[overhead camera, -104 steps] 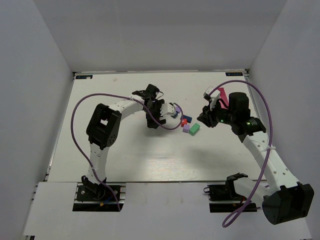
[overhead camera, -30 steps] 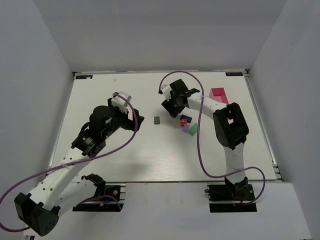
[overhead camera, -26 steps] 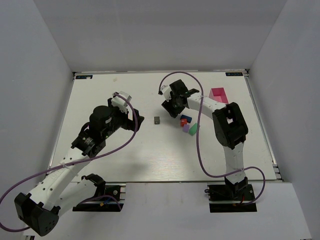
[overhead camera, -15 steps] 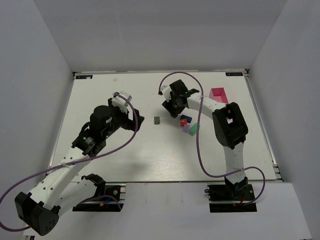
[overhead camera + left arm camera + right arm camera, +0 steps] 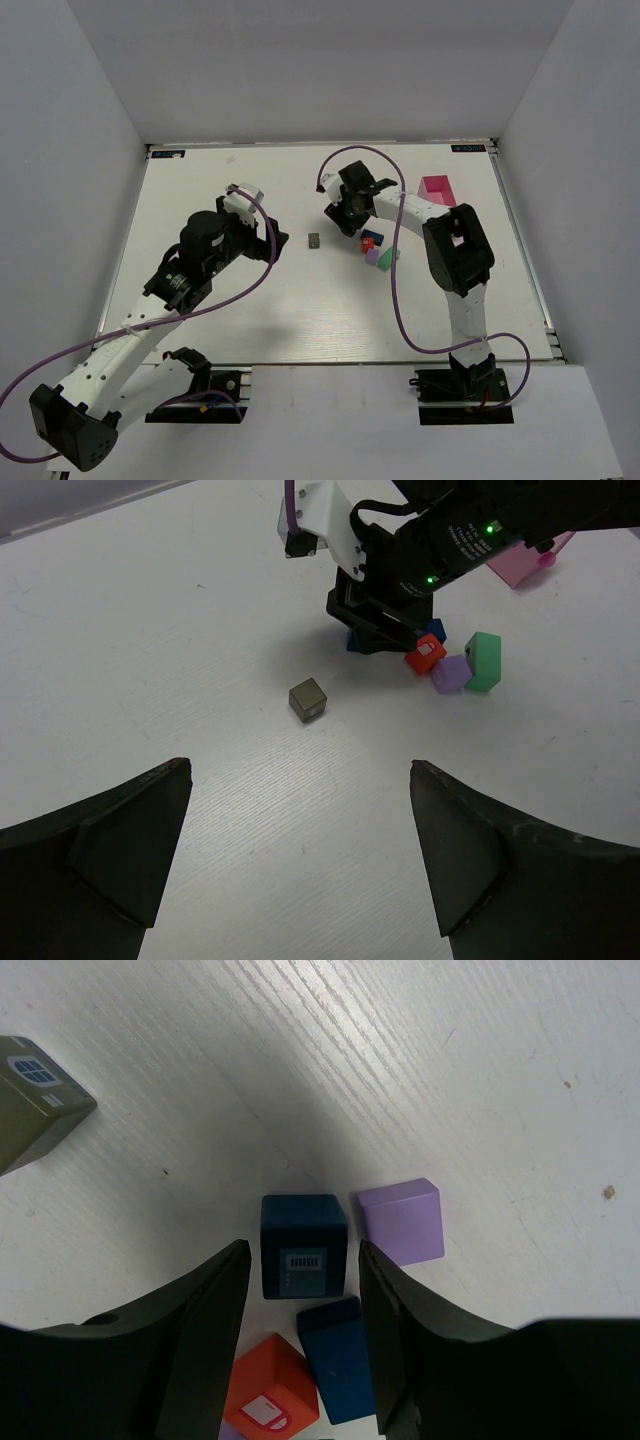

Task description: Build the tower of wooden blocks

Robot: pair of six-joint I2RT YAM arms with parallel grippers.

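Straddling the dark blue cube (image 5: 303,1245), the right fingers (image 5: 200,1330) stand parted on either side of it. A sliver of desk (image 5: 250,320) shows at each flank, so nothing is grasped yet. The narrow spread seems chosen to slip in without nudging the neighbours: a purple block (image 5: 402,1222), a second blue block (image 5: 335,1358) and a red block (image 5: 265,1395) all lie just beside the cube.

These pieces, with a green block (image 5: 483,660), are the makings of the wood block tower (image 5: 375,248). They lie loose and unstacked right of the desk's centre, near the pink tray (image 5: 437,188). The grey block (image 5: 308,699) lies apart, between the two arms.

The left fingers (image 5: 100,850) hang fully released and empty over bare desk, probably held back to leave the other arm room.

The right wrist view does not settle whether the fingertips are down at the cube's height or above it. From the left wrist, the right arm's head covers most of the blue pieces. In the top view the cluster is too small to separate. The green block is out of the right wrist frame, but the stickers on the dark blue cube, the red block and the grey block show clearly there.
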